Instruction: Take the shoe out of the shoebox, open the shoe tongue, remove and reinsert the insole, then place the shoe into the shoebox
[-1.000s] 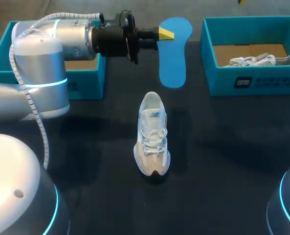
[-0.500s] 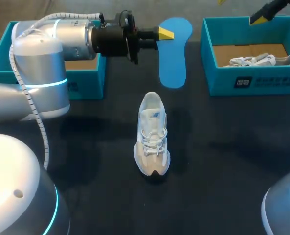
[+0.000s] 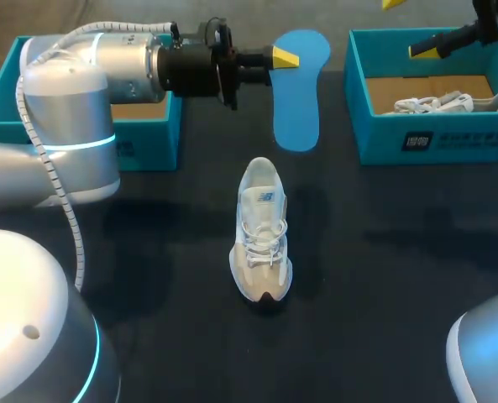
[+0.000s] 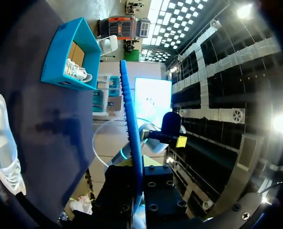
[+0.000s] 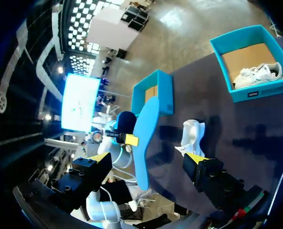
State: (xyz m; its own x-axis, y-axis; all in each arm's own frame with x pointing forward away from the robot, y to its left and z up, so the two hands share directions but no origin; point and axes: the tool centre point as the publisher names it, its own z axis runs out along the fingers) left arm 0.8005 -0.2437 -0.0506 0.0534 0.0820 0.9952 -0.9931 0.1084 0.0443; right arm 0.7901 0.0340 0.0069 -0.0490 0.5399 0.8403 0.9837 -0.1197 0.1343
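A white shoe (image 3: 263, 239) stands upright on the dark table, toe toward me. Beyond it my left gripper (image 3: 285, 57) is shut on the edge of a blue insole (image 3: 299, 88), held up above the table. In the left wrist view the insole (image 4: 131, 138) shows edge-on, rising from between the fingers. My right gripper (image 3: 408, 27) hangs open over the right shoebox (image 3: 416, 143), apart from the insole. In the right wrist view the insole (image 5: 146, 133) lies ahead of my right gripper (image 5: 146, 160), with the shoe (image 5: 193, 133) beside it.
The right shoebox holds a second white shoe (image 3: 442, 103). A second blue shoebox (image 3: 148, 138) sits at the back left, partly behind my left arm. The shoe stands alone on the table's middle.
My right gripper has come into the head view at the top right, moving down and leftward over the right shoebox. The left arm, insole and shoe have not moved.
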